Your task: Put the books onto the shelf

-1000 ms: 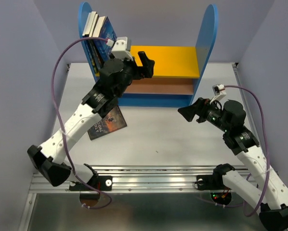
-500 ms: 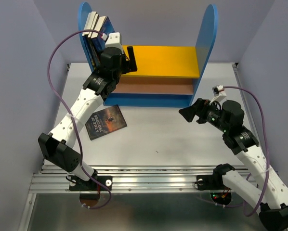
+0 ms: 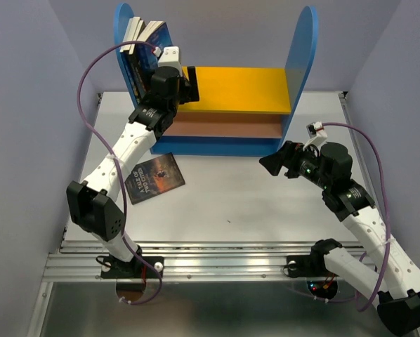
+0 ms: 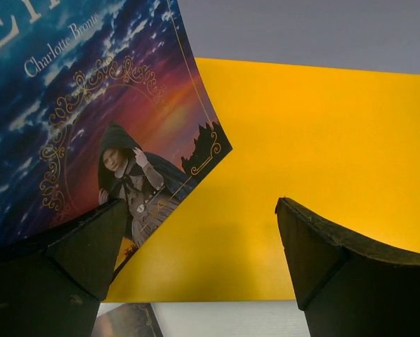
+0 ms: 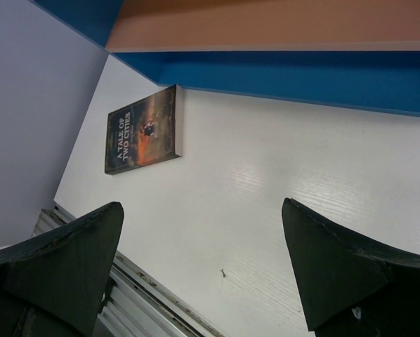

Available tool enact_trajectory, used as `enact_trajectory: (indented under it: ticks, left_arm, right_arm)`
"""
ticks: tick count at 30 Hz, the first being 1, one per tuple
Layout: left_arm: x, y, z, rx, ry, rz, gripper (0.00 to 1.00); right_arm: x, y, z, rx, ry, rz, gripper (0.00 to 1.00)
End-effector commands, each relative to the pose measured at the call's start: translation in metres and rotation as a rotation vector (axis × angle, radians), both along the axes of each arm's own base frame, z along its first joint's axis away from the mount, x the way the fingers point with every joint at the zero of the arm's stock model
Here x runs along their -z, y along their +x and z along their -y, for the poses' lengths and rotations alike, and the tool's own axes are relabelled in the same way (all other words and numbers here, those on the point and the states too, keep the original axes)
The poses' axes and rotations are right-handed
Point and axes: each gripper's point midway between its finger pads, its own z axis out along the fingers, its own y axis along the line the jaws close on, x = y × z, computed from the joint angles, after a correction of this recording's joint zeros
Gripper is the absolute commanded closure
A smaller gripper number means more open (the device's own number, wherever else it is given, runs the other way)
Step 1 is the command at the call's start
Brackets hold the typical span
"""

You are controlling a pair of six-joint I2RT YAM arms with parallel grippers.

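L end effector [image 3: 189,84] wide at shelf [image 3: 305,53], by books [image 3: 145,36]; R end effector [image 3: 275,163] wide — over table [image 3: 266,207].

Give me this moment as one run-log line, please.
left gripper: open, beside shelved books | right gripper: open, above table | A Tale of Two Cities: flat on table, unshelved

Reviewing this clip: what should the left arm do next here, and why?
Probably back the open, empty left fingers off the yellow upper board and lower toward the dark paperback A Tale of Two Cities, lying flat on the grey table; the other paperbacks already stand by the shelf's blue left panel.
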Motion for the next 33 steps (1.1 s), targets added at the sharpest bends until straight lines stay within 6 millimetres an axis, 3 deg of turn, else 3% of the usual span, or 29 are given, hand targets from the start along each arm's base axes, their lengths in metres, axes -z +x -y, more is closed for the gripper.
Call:
enact_trajectory:
  ticks: [1,5,13,18,25,33]
  left_arm:
    - [-0.031,0.013,-0.017,-0.094,-0.039,0.106,0.01]
    - [-0.026,0.007,-0.008,-0.041,-0.080,0.120,0.01]
    - [-0.044,-0.017,0.026,0.156,-0.138,0.235,0.01]
    - [-0.049,-0.012,0.043,0.213,-0.145,0.245,0.01]
    - [-0.032,0.014,0.060,0.225,-0.113,0.202,0.01]
    - [-0.023,0.020,0.090,0.301,-0.074,0.183,0.01]
  right_arm:
    - [-0.024,0.002,0.001,0.010,0.010,0.070,0.00]
    - [-0.024,0.002,0.001,0.013,0.009,0.073,0.00]
    - [-0.021,0.003,0.003,0.021,0.004,0.070,0.00]
    - [-0.019,0.003,0.002,0.021,0.007,0.061,0.00]
    - [-0.023,0.001,0.003,0.023,0.016,0.071,0.00]
    - [-0.021,0.002,0.003,0.027,0.014,0.068,0.00]
